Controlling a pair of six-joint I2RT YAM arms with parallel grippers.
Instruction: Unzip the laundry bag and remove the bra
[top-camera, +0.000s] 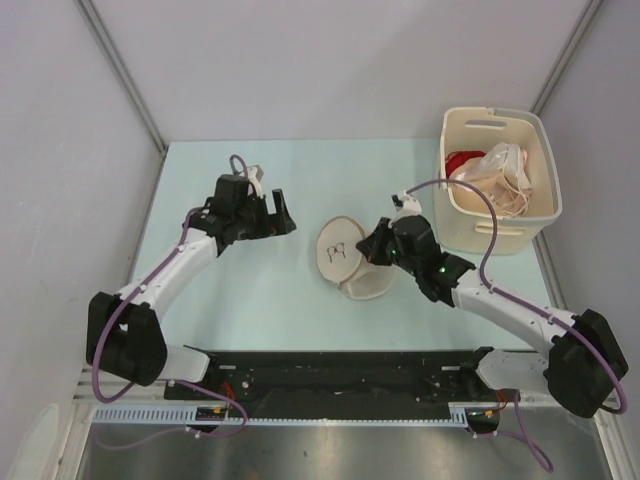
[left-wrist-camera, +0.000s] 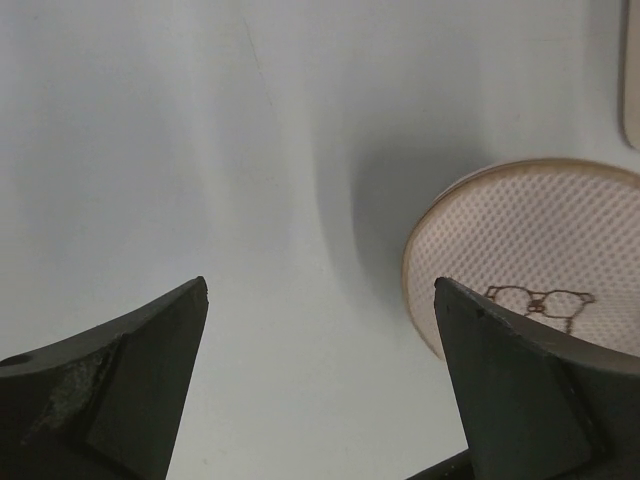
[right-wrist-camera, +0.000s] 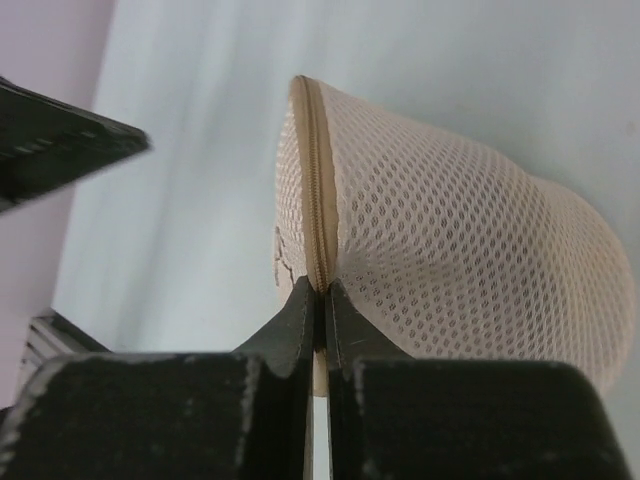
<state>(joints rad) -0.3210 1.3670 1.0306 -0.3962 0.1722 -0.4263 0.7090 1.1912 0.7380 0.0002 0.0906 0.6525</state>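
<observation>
Begin at the left. Your left gripper hangs over the left half of the table, and its jaws are spread wide with nothing between them. In its wrist view the laundry bag lies to the right of the fingers, apart from them, with the eyeglasses print turned toward that camera.

The bag sits near the middle of the table, between your two grippers. It is well clear of the near edge and of the basket in the far right corner. The bra is not visible in any view. I judge that it is inside the bag, because the mesh bulges out round on the right side.

Your right gripper is at the right side of the bag, with its fingers pressed together on the rim. They pinch just where the zip comes down to them. From there the zip line runs straight away from the fingertips, up and over the edge of the bag. This is the relation that matters for you: the pull should go along this line, around the rim, and not across it.

The right wrist view is too close for me to say whether the pinch holds the zip puller or only the seam.

The right arm is the nearer one. The left is free, and I think it could hold the bag steady from the left side.
</observation>
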